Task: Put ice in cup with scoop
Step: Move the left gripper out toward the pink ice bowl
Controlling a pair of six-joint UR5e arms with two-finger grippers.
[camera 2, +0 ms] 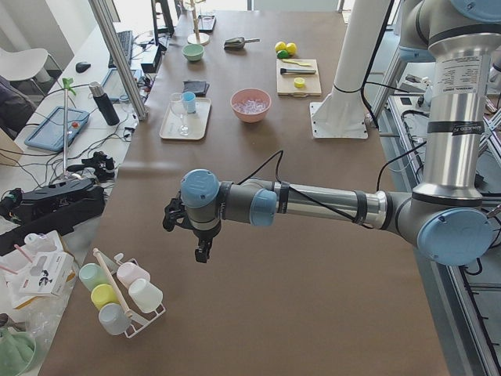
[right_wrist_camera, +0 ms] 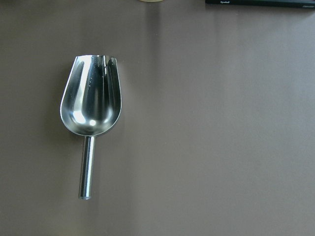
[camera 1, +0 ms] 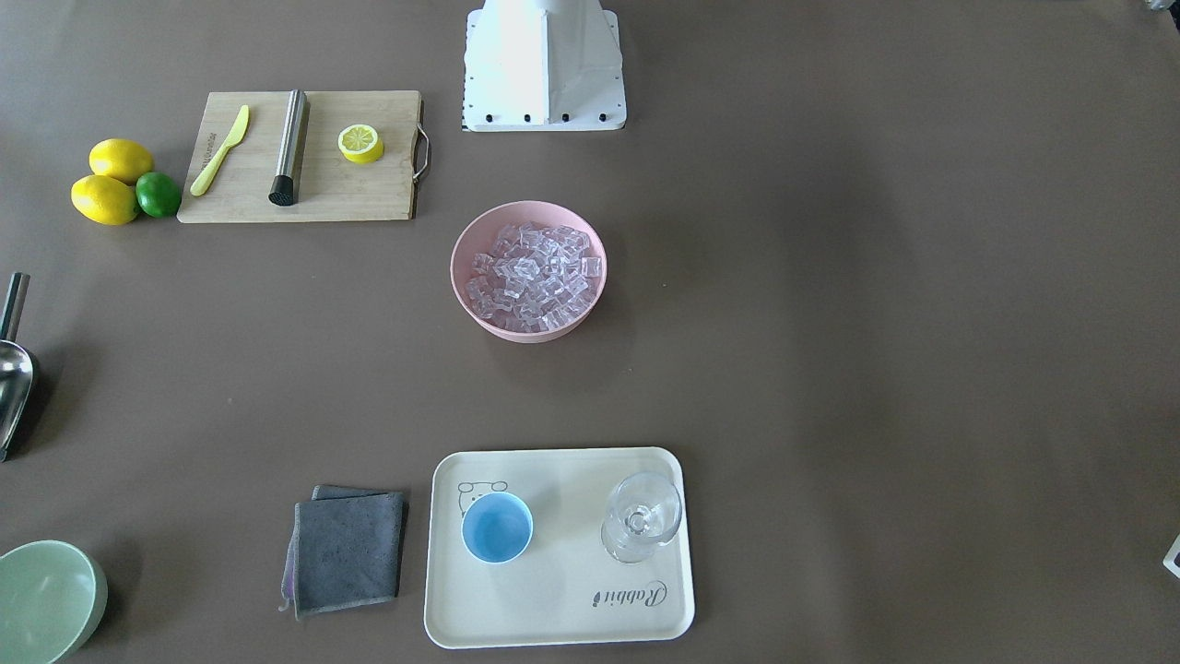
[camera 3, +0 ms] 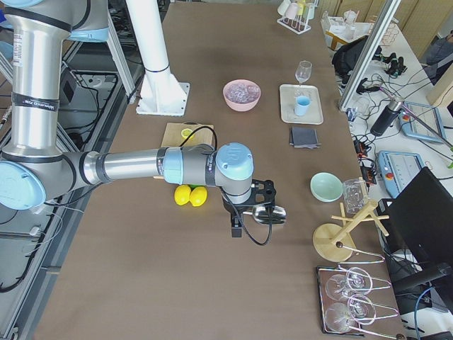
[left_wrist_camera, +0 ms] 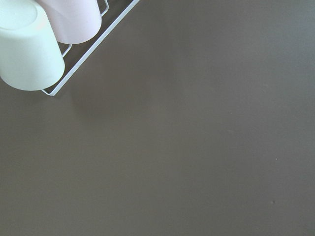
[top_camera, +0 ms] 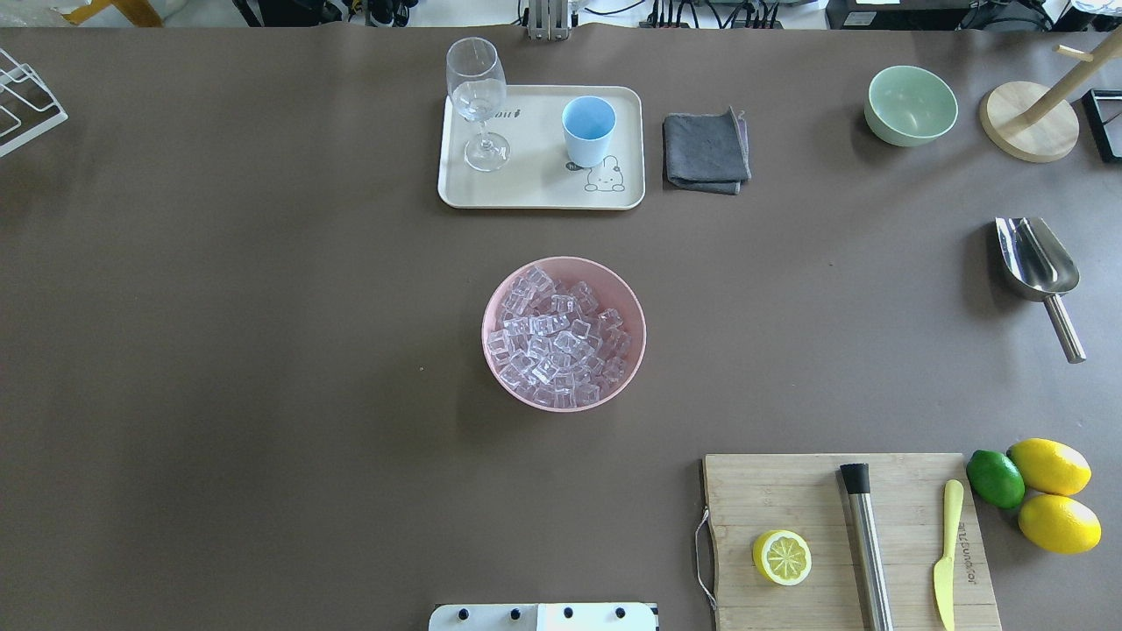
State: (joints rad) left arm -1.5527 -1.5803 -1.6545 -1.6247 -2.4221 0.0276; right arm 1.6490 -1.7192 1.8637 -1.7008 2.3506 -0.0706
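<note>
The ice (top_camera: 561,337) is a heap of clear cubes in a pink bowl (top_camera: 564,260) at the table's middle, also in the front view (camera 1: 530,277). The light-blue cup (top_camera: 588,130) stands upright on a cream tray (top_camera: 535,188). The steel scoop (top_camera: 1037,258) lies on the table at the robot's right, held by nothing. In the right wrist view the scoop (right_wrist_camera: 92,98) lies below the camera. My right gripper (camera 3: 236,230) hovers beside the scoop (camera 3: 272,212). My left gripper (camera 2: 202,249) hangs over bare table far to the left. I cannot tell if either is open or shut.
A stemmed glass (top_camera: 478,105) shares the tray. A grey cloth (top_camera: 706,151) and a green bowl (top_camera: 910,105) lie right of it. A cutting board (top_camera: 806,499) holds a lemon half, steel rod and knife, with lemons (top_camera: 1052,491) beside. A cup rack (camera 2: 117,294) stands near the left gripper.
</note>
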